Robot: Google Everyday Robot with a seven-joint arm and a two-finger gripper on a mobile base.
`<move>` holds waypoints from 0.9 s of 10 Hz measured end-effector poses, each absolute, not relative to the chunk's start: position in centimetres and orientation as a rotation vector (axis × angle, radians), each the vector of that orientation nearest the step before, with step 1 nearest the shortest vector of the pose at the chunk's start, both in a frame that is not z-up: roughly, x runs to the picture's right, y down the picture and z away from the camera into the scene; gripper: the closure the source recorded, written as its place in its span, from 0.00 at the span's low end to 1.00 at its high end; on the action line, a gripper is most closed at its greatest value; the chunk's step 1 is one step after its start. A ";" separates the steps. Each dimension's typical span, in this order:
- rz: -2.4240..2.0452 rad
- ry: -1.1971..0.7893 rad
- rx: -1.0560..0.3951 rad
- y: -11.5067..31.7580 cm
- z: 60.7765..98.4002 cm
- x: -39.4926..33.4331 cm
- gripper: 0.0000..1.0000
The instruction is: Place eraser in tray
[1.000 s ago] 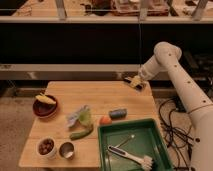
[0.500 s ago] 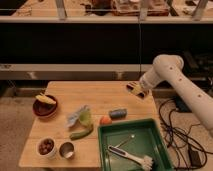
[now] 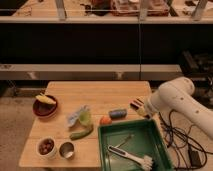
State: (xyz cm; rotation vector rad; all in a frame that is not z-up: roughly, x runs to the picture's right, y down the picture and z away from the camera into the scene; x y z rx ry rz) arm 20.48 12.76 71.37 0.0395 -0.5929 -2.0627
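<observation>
Claw (image 3: 140, 107) sits right of centre, pinching eraser (image 3: 135, 104) at worktop's (image 3: 100, 92) right edge, just above tray's (image 3: 152, 140) upper-right corner. Eraser is not in tray yet; can't tell if it touches the wood. White arm (image 3: 175, 100) comes in from the right.

Brush (image 3: 131, 156) lies diag. in tray. Blue piece (image 3: 118, 113) & orange ball (image 3: 105, 120) sit just beside tray's top-left rim, left of claw. Further left: red bowl (image 3: 45, 107), white bowl (image 3: 46, 146), metal cup (image 3: 66, 149).

Worktop is pale wood. Cables (image 3: 181, 137) on floor, right. Dark shelving behind.
</observation>
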 end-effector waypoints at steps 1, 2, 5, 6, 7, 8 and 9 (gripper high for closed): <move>-2.049 -0.619 0.052 14.6 70.0 21.2 1.00; -2.044 -0.634 0.061 15.4 69.4 21.3 1.00; -2.044 -0.643 0.068 15.8 69.2 21.2 1.00; -2.046 -0.642 0.068 15.8 69.2 21.2 1.00; -2.053 -0.650 0.071 16.1 69.2 21.2 1.00; -2.067 -0.673 0.079 17.0 69.2 20.6 1.00; -2.075 -0.689 0.086 18.0 68.7 20.5 1.00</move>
